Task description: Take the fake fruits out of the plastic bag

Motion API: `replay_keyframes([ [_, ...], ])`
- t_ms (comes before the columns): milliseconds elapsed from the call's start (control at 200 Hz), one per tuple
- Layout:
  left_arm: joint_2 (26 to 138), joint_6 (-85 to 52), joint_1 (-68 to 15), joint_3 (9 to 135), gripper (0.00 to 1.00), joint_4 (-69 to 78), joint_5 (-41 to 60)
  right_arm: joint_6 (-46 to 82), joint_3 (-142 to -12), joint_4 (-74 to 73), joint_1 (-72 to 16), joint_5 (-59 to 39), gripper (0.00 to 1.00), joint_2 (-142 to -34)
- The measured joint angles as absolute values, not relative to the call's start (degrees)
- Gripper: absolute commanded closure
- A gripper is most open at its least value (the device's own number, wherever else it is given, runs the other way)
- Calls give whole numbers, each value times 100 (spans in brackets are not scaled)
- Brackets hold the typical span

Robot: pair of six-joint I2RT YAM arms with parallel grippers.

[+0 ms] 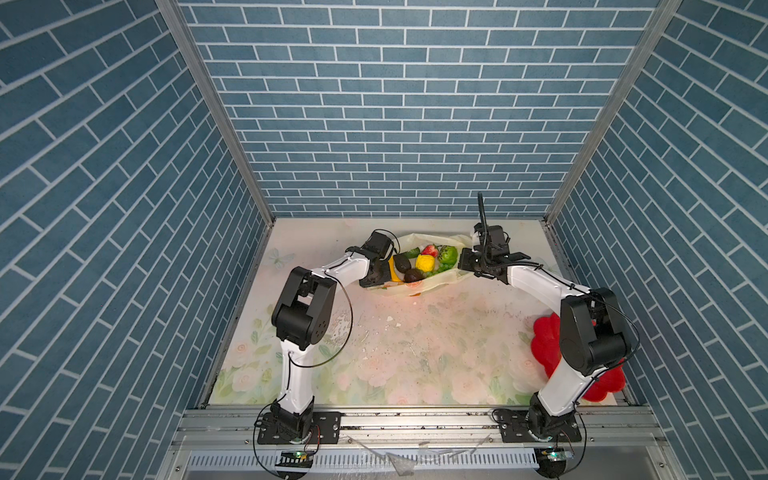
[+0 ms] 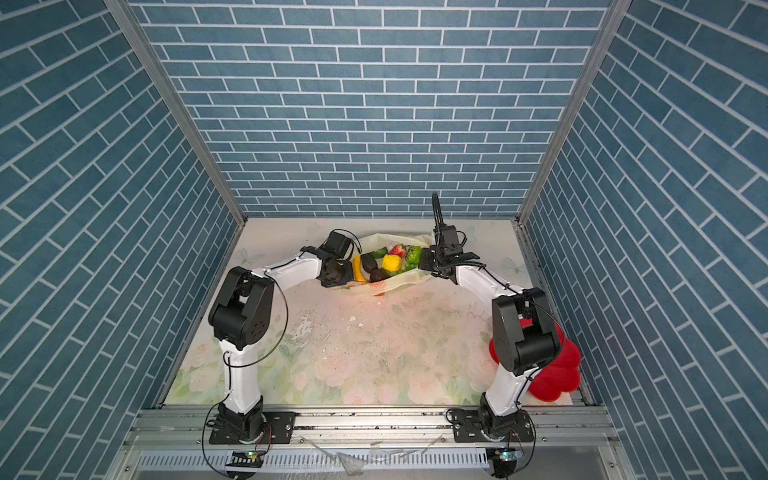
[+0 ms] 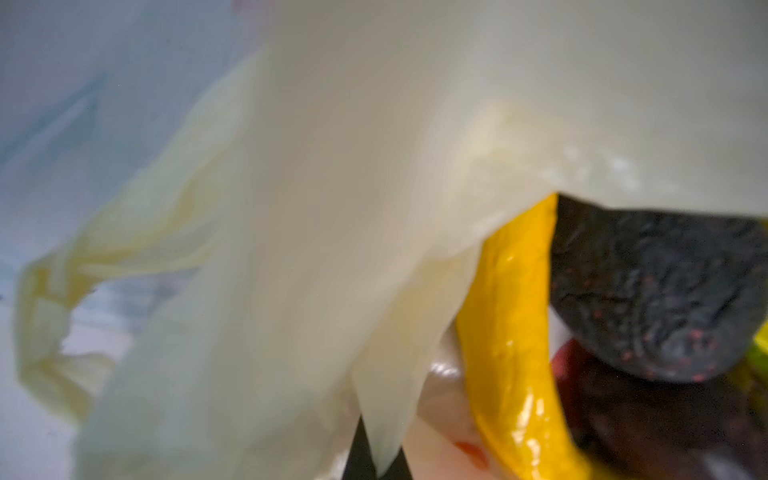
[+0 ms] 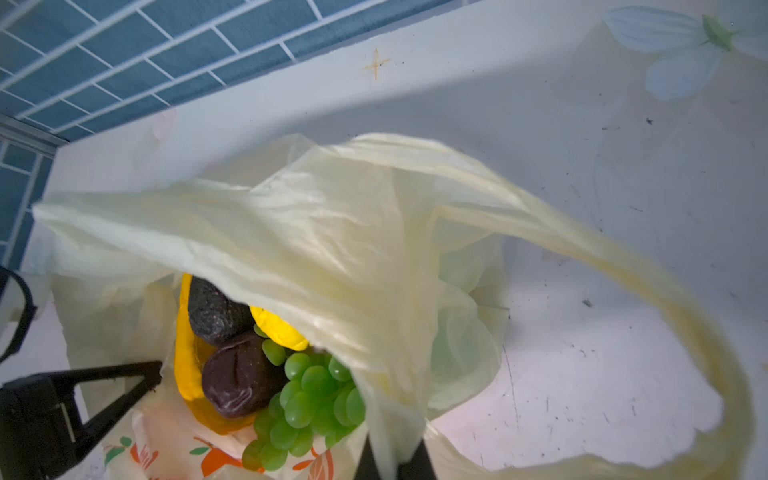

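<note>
Barely started imo: all the fruits [image 1: 424, 262] I can see sit inside the bag [image 1: 436, 283], none out on the table [image 1: 415, 353]. The left gripper [image 3: 376, 461] and right gripper [image 4: 388, 461] are each clenched on a fold of its rim, with the mouth stretched open between them. Piled between the jaws there's a banana [image 3: 511, 332], grapes [image 4: 307, 399], a strawberry [image 1: 430, 250] and dark brown pieces [image 4: 239, 376]. The bag looks thin, crinkly, pale yellow

The plastic bag [image 1: 436, 280] lay open at the rear of the counter [image 1: 415, 353], fake fruits [image 1: 424, 262] inside, between the left hand [image 1: 374, 282] and right hand [image 1: 462, 262]. A red plate [image 1: 544, 345] lay near the right edge.
</note>
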State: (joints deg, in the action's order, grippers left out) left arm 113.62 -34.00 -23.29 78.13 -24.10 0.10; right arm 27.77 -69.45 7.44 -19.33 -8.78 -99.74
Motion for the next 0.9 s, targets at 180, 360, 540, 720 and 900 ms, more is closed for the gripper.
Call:
replay_keyframes([
  [180,9909,-3695,-1675,6184,100,-1041,447,3264,-6877,185,-1793,-1793,100,-10075],
  [360,8984,-3712,-1533,5384,100,-283,451,3365,-7076,-130,-1872,-2038,100,-10639],
  [540,8289,-3594,-1559,4654,100,-54,392,3258,-7883,-119,-2191,-2008,100,-11384],
  [720,8232,-3216,-1946,4641,100,-34,392,2945,-8195,40,-2477,-1833,100,-11450],
  [900,8497,-2998,-2366,4641,100,-32,421,2650,-7918,410,-2556,-1431,100,-11249],
])
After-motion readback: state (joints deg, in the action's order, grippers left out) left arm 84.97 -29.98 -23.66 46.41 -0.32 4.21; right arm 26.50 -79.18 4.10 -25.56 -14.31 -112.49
